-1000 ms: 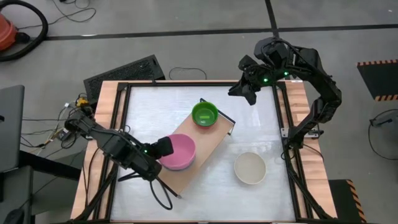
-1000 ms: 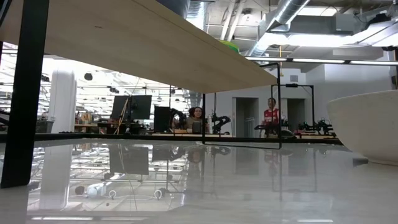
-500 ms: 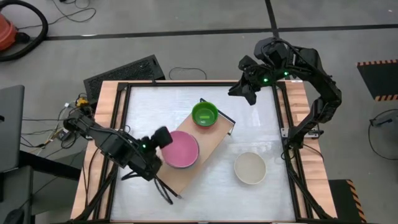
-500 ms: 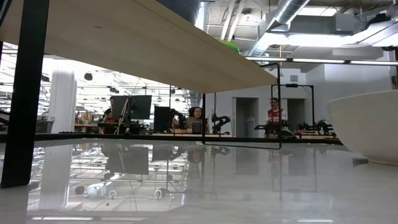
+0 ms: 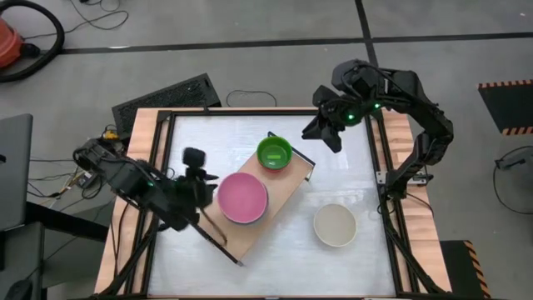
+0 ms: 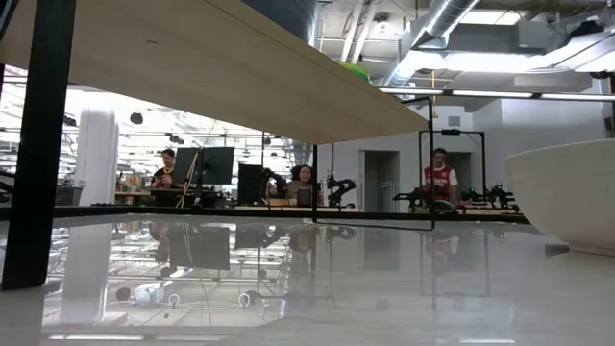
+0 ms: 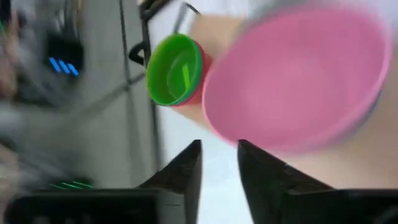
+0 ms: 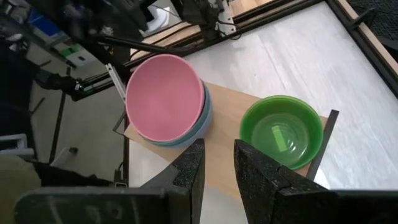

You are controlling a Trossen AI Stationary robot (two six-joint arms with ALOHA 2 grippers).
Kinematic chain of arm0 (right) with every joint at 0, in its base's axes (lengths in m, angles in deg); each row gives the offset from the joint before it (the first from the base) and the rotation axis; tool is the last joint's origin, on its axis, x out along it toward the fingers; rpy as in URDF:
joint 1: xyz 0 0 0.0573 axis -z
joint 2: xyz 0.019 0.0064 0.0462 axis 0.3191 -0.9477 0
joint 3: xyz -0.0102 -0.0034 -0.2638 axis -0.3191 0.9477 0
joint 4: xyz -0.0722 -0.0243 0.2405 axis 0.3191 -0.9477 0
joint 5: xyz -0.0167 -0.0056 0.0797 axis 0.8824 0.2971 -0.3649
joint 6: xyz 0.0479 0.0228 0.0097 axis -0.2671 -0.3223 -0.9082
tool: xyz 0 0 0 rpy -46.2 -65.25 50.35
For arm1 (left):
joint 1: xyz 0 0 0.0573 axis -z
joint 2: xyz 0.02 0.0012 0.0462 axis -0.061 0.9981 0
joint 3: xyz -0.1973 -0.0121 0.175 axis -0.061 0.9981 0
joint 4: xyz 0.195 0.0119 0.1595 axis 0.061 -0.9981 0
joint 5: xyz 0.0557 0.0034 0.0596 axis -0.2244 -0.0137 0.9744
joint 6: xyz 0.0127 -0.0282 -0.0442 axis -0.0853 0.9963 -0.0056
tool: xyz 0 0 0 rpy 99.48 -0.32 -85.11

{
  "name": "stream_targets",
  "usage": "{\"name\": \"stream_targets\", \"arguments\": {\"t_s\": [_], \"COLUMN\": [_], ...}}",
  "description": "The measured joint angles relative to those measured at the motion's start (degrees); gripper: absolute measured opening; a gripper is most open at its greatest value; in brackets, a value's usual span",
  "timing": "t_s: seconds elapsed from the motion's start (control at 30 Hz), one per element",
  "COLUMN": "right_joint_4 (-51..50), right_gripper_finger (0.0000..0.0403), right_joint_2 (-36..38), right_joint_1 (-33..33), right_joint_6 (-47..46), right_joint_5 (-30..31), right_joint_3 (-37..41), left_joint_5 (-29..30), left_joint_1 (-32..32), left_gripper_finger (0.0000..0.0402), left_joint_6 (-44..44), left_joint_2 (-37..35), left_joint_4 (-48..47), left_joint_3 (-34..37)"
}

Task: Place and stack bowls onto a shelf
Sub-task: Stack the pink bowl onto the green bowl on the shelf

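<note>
Left gripper [image 5: 198, 162] released the pink bowl [image 5: 242, 198] and rose. Right gripper [image 5: 326, 133] edged toward 7 o'clock.

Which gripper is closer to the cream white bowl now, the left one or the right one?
The right gripper: it hangs above the table's far edge, beyond the cream white bowl. The left gripper is farther, beside the pink bowl on the shelf.

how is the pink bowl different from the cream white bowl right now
The pink bowl sits on the shelf, nested in a pale blue bowl; the cream white bowl sits alone on the table, off the shelf. Pink looks wider than cream white. Both are round, upright and empty.
</note>
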Motion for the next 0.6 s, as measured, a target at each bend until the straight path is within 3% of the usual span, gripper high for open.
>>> {"name": "stream_targets", "arguments": {"t_s": [0.1,0.17,0.4,0.6], "right_joint_4": [0.02,0.00,0.00,-0.01], "right_gripper_finger": [0.0113,0.0113,0.0113,0.0113], "right_joint_2": [-0.13,-0.16,-0.14,-0.14], "right_joint_1": [0.09,0.62,1.81,3.15], "right_joint_6": [0.45,1.48,3.27,5.04], "right_joint_5": [0.02,0.02,0.04,0.07], "right_joint_3": [-0.01,-0.01,-0.01,-0.01], "left_joint_5": [0.29,4.09,20.87,21.82], "left_joint_1": [0.69,2.70,11.39,11.81], "left_gripper_finger": [0.0040,0.0011,0.0000,0.0000], "left_joint_6": [12.42,17.55,27.99,22.93], "left_joint_2": [-2.47,-4.20,-9.68,-11.56], "left_joint_4": [4.75,8.59,19.33,41.49], "left_joint_3": [0.87,2.84,15.85,29.84]}}
